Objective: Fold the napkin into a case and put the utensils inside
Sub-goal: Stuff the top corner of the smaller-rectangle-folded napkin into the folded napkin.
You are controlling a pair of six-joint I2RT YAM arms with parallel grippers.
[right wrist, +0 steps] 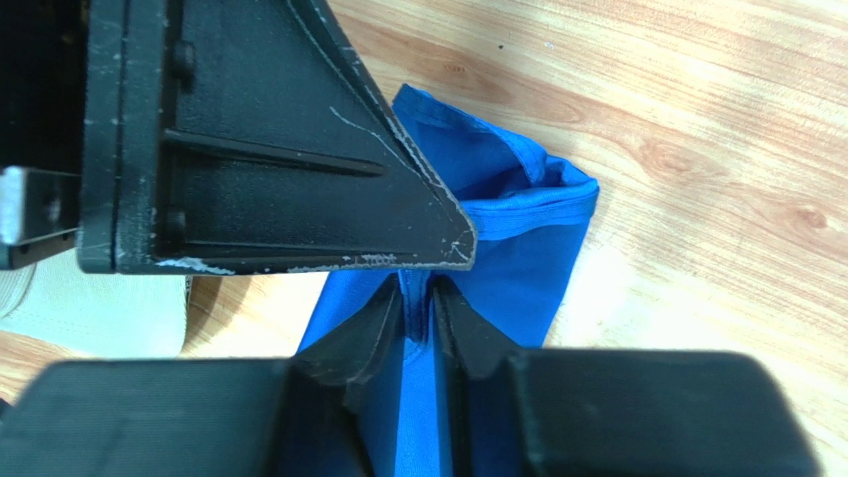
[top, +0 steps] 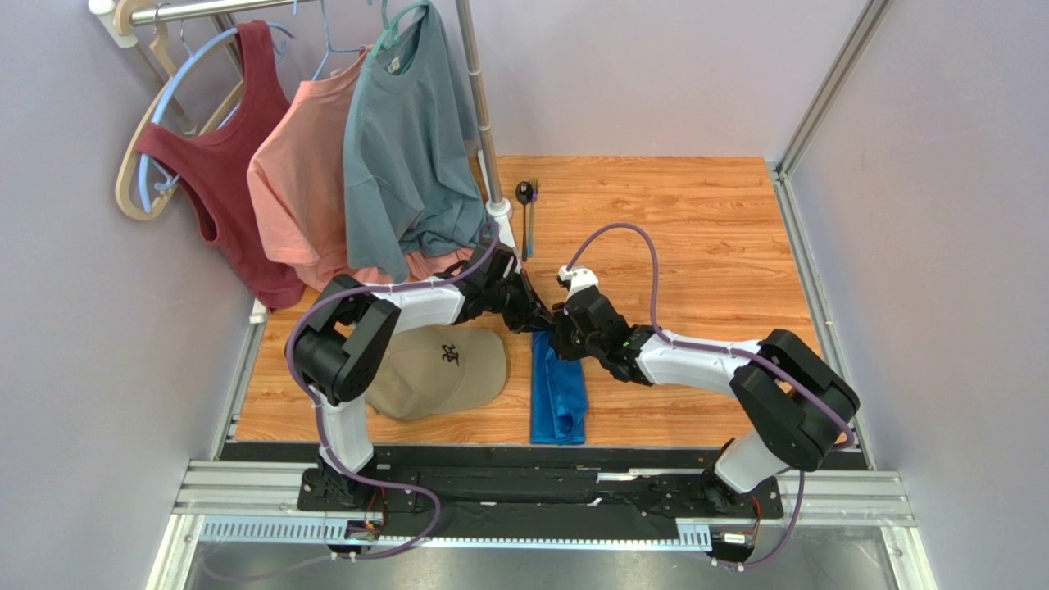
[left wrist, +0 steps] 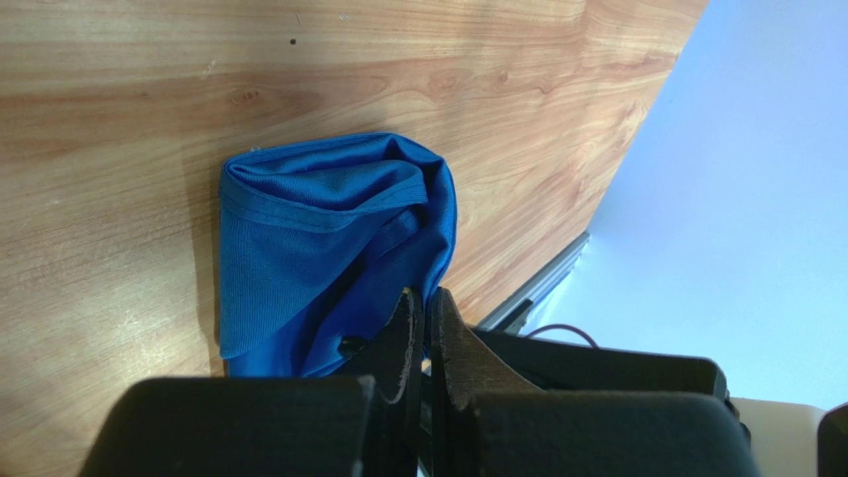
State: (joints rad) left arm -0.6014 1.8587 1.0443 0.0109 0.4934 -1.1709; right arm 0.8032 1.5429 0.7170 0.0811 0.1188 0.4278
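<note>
The bright blue napkin lies on the wooden table as a narrow folded strip, its near end by the table's front edge. Both grippers meet at its far end. My left gripper has its jaws pressed together on an edge of the napkin, the tips pinching cloth. My right gripper is opening around a fold of the napkin, with cloth between its tips. The black-bowled spoon and the fork lie side by side at the far middle of the table.
A tan cap lies just left of the napkin. A clothes rack pole stands at the back left with a grey-teal T-shirt, a salmon shirt and a dark red top hanging. The left finger crowds the right wrist view.
</note>
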